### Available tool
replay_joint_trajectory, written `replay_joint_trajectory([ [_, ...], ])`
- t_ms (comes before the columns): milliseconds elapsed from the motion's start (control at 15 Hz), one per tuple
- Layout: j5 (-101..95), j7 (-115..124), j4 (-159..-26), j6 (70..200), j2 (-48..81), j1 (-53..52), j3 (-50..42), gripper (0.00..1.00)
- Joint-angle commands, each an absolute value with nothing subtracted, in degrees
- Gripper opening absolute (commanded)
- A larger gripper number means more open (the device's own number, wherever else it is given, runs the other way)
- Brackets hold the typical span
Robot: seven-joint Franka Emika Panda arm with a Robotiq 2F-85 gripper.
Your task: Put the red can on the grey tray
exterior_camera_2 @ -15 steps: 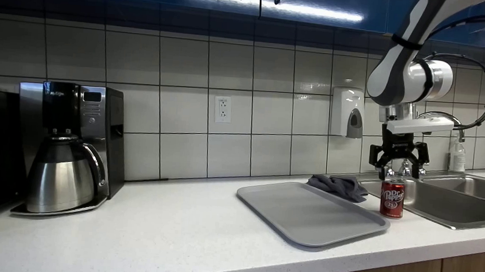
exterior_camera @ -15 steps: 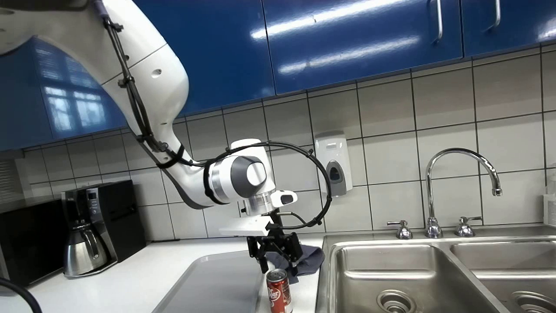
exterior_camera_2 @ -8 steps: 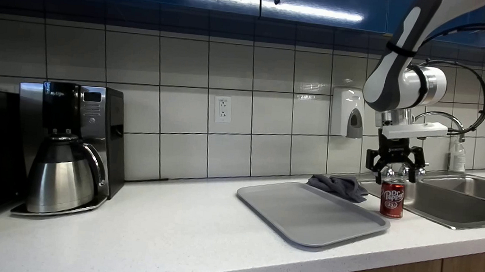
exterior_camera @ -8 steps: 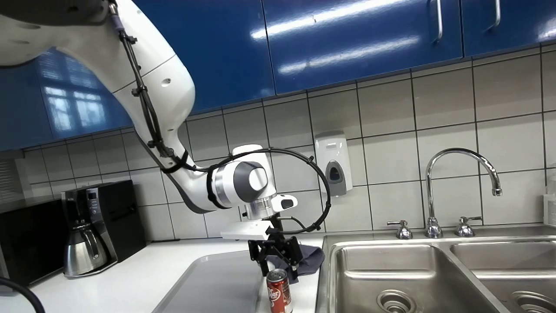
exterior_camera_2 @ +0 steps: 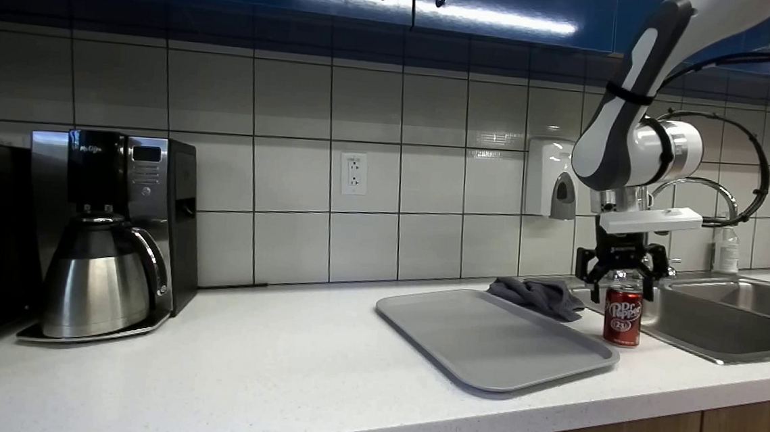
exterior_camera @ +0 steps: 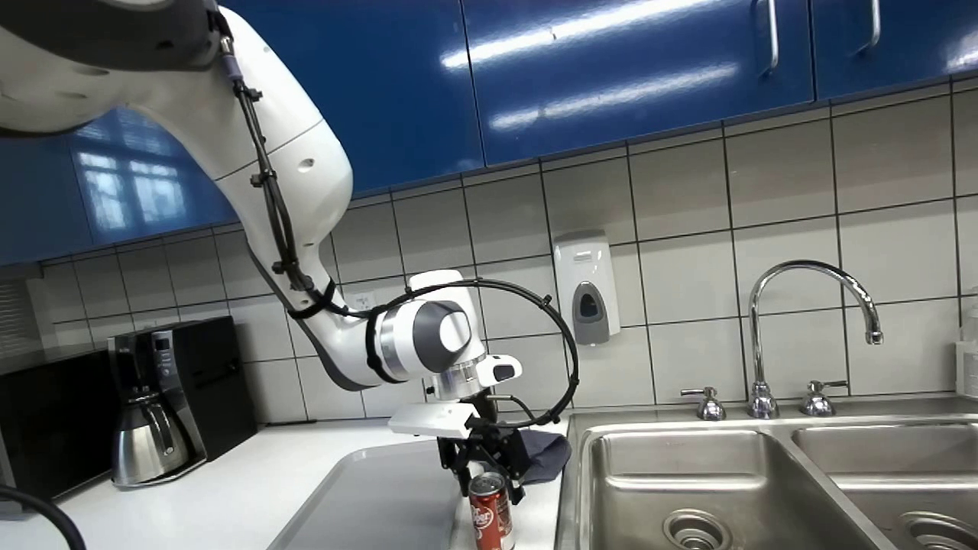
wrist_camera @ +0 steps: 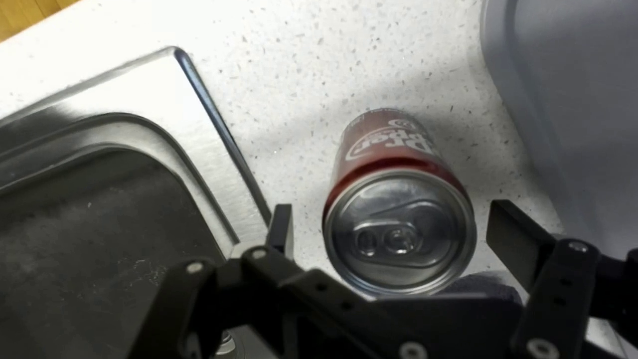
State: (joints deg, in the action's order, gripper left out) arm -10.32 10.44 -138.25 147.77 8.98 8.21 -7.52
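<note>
My claw (exterior_camera: 490,490): pointed down, its fingers (exterior_camera: 463,481) spread, one to either side of the top of the red can (exterior_camera: 491,523).
Red can: stood upright on the white counter (exterior_camera: 244,481), between the grey tray (exterior_camera: 382,496) and the sink (exterior_camera: 829,489).
Grey tray: lay flat, its near end in full view.
Dark cloth (exterior_camera: 546,456): sat crumpled behind my claw, just beside the sink.
Sink: had two steel basins, a curved faucet (exterior_camera: 757,344) behind them.
Coffee maker (exterior_camera: 214,382): stood well apart from me.
Soap dispenser (exterior_camera: 587,286): hung on the tiled wall (exterior_camera: 688,283).

Both exterior views face the back edge of the counter (exterior_camera_2: 265,377), sharing the tray (exterior_camera_2: 491,339); the wrist's looks closely down.
</note>
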Motion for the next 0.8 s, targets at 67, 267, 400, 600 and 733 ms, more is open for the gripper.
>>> replay_joint_trajectory([
  [67, -10.9, 12.5, -137.6, 148.0, 9.7, 6.7, -8.6, 1.0],
  [267, -11.2, 12.8, -137.8, 147.8, 9.8, 6.5, -8.9, 1.0],
  [400, -11.3, 12.8, -137.7, 148.0, 10.1, 6.4, -9.2, 0.75],
  [600, -10.9, 12.5, -137.6, 147.9, 10.0, 6.4, -9.2, 0.56],
  [733, -10.7, 12.6, -137.7, 147.6, 9.8, 6.4, -9.2, 0.42],
])
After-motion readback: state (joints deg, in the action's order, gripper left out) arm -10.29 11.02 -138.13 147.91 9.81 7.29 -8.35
